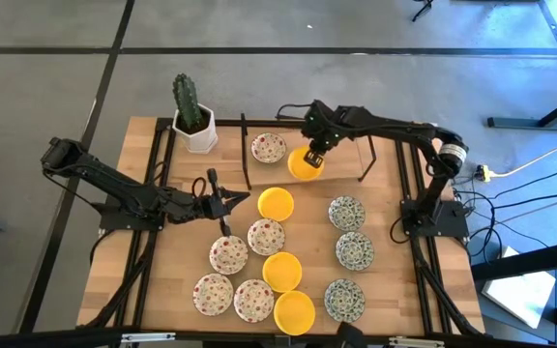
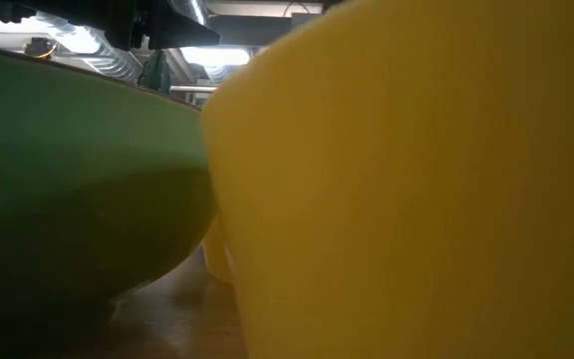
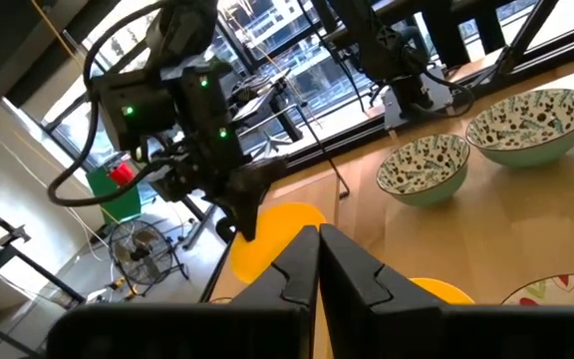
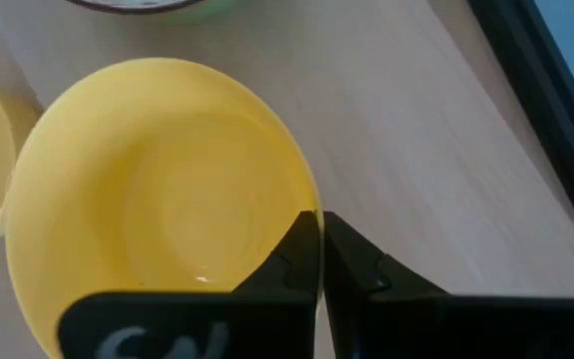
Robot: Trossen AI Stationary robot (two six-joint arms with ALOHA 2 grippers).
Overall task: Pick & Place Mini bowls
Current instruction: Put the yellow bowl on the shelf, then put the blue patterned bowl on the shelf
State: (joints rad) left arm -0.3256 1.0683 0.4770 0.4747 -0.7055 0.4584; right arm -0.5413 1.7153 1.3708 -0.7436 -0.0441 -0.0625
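Note:
Several mini bowls stand on the wooden table [image 1: 162,251]: yellow ones [image 1: 276,203], red-speckled ones [image 1: 266,236] and green-patterned ones [image 1: 346,212]. My right gripper [image 1: 309,155] is at the far middle of the table, shut on the rim of another yellow bowl [image 1: 305,166]. That bowl sits just right of a red-speckled bowl [image 1: 268,148]. My left gripper [image 1: 240,201] is shut and holds nothing. It points level toward the right, just left of the yellow bowl in the table's middle. In the low view a yellow bowl [image 2: 417,179] and a green-looking bowl [image 2: 68,179] fill the picture. My right gripper pinches the yellow bowl's rim [image 4: 305,204], one finger [image 4: 292,254] over the bowl's inside and the other [image 4: 357,259] outside its wall. The fingers come slanting down from above. The bowl faces open side up, a little tilted; whether its base touches the table I cannot tell.
A white pot with a cactus [image 1: 193,121] stands at the far left corner. A thin black frame [image 1: 366,159] stands at the far edge around the held bowl. Bare wood lies at the table's left side [image 1: 177,251] and at its right side [image 1: 390,280].

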